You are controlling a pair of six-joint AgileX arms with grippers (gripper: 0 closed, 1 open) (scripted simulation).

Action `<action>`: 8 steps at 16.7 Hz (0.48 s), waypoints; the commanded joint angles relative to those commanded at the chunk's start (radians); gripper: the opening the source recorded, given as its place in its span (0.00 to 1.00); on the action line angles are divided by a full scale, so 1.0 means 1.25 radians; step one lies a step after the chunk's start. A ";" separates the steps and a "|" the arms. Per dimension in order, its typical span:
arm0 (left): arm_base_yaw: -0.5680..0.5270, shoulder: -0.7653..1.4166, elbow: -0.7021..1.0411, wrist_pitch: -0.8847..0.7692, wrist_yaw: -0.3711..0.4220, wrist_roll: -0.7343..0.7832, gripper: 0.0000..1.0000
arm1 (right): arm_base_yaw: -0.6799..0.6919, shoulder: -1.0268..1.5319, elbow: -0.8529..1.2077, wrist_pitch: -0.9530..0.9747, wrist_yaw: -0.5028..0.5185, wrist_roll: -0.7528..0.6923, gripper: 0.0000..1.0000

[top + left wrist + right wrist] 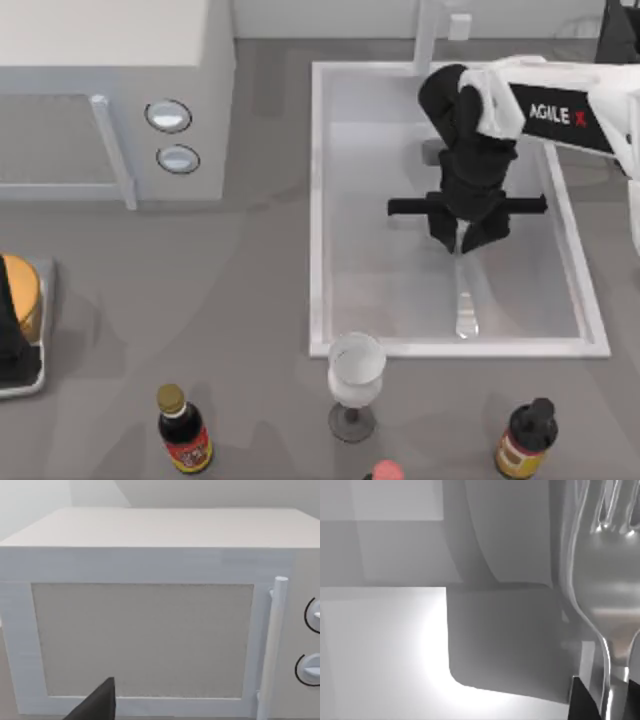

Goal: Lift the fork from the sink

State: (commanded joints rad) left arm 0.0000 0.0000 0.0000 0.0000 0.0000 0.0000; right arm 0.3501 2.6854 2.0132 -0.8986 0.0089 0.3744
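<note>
Nearest you, the wine glass point(356, 372) stands just outside the sink's point(318, 200) front rim. Inside the basin, your right gripper point(460, 238) is clamped on the fork point(465, 300), its handle end still low over the sink floor. Farther left, your left gripper point(97, 705) faces the microwave point(120, 100); you cannot tell its opening.

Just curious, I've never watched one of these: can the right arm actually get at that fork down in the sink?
Probably yes: the right gripper is down inside the open sink, its fingers closed on the fork, with nothing in between.
</note>
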 joint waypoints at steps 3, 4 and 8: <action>0.000 0.000 0.000 0.000 0.000 0.000 1.00 | 0.000 0.000 0.000 0.000 0.000 0.000 0.00; 0.000 0.000 0.000 0.000 0.000 0.000 1.00 | 0.000 0.000 0.000 0.000 0.000 0.000 0.00; 0.000 0.000 0.000 0.000 0.000 0.000 1.00 | -0.003 -0.041 0.037 -0.041 0.012 -0.008 0.00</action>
State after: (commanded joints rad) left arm 0.0000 0.0000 0.0000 0.0000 0.0000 0.0000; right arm 0.3467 2.6343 2.0600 -0.9503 0.0239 0.3650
